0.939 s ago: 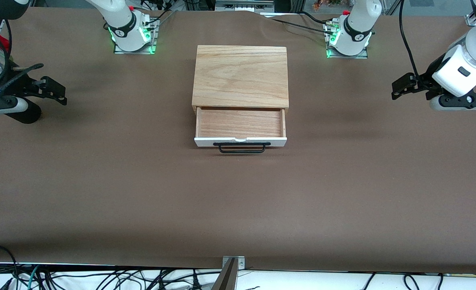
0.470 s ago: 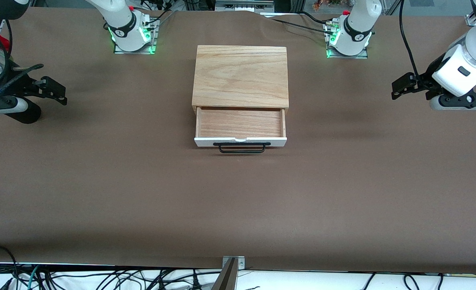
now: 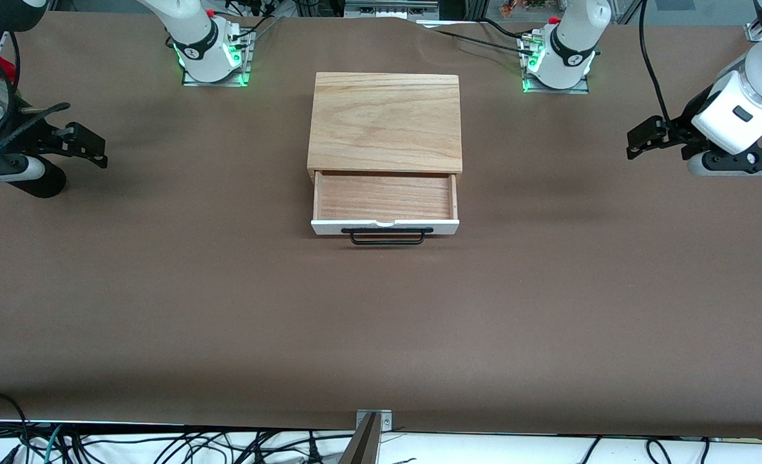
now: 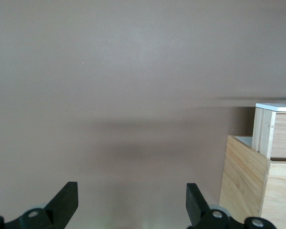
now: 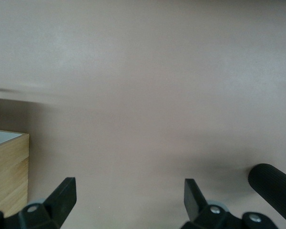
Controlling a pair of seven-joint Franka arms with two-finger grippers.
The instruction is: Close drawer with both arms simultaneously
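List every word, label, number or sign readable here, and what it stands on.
No text can be read.
Right arm base: a dark band with marks, too small to read.
Left arm base: the same, unreadable.
Box and drawer: no markings.

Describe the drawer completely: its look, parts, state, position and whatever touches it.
The drawer is a shallow light-wood tray with a white front panel and a wide black wire handle. It is pulled out of the light oak box, toward the front camera, and its inside looks bare. It sits level, mid-table between the two arm bases. Only the box and the brown table touch it; neither pincer is near it. The left wrist view shows its side wall sticking out of the box.
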